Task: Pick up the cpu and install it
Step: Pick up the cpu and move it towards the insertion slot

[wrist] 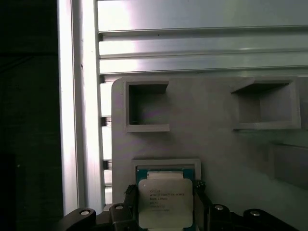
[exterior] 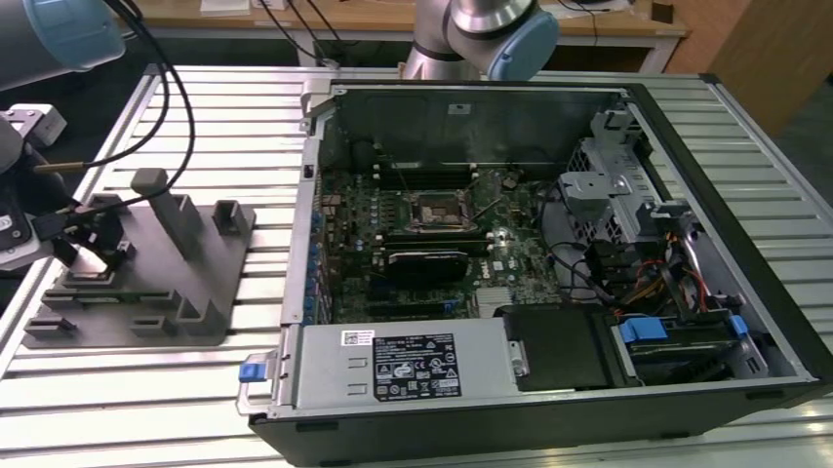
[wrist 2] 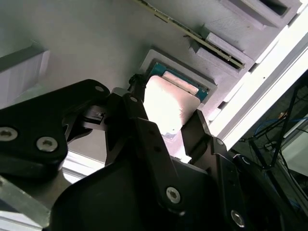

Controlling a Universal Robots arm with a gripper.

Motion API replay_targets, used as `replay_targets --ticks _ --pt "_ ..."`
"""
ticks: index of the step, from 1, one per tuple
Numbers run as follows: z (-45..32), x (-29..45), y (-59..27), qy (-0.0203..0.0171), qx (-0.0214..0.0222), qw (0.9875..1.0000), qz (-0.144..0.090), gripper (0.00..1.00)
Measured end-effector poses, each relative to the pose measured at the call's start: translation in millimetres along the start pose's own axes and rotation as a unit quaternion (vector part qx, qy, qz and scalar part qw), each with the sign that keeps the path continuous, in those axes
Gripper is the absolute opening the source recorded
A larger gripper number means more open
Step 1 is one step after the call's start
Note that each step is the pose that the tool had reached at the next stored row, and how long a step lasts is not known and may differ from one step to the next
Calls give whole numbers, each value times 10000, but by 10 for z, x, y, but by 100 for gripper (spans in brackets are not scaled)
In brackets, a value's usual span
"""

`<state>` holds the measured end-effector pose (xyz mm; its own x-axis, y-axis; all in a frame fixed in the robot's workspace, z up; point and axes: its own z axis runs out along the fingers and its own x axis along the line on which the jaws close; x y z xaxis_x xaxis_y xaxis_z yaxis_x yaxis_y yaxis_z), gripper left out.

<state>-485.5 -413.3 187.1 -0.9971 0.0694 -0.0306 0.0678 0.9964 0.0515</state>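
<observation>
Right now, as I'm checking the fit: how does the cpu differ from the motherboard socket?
The cpu is pale silver; the socket is dark with a metal frame. The cpu lies in the grey holder at the tool; the socket sits inside the open case. Both are square.

A ribbed aluminium bench point(exterior: 131, 390) carries everything. Toward the exterior view's left lies a flat grey plastic fixture block point(exterior: 224, 261) with several upright posts, the tallest post point(exterior: 159, 207) standing near its far edge. In the first wrist view the same block point(wrist: 216, 139) shows two square open pockets point(wrist: 147, 108) point(wrist: 267, 107) side by side.

Just beside the block, toward the exterior view's right, a black computer case point(exterior: 547, 429) lies with its open side up. Inside sits a green motherboard point(exterior: 521, 258) with a black square metal-framed socket point(exterior: 434, 210) near its middle. A silver power supply box point(exterior: 326, 366) bearing a black label fills the near corner, with a blue plastic latch point(exterior: 257, 370) at its outer end. A grey metal drive cage point(exterior: 599, 195) stands farther right, and orange, red and yellow wires point(exterior: 638, 283) run beside it.
</observation>
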Motion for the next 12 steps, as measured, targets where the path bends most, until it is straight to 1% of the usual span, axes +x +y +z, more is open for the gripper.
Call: replay_targets --ticks 5,12 --pt "-84 -3 4 0 0 10000 -2 55" --pt "-227 -7 12 0 0 10000 -4 55"
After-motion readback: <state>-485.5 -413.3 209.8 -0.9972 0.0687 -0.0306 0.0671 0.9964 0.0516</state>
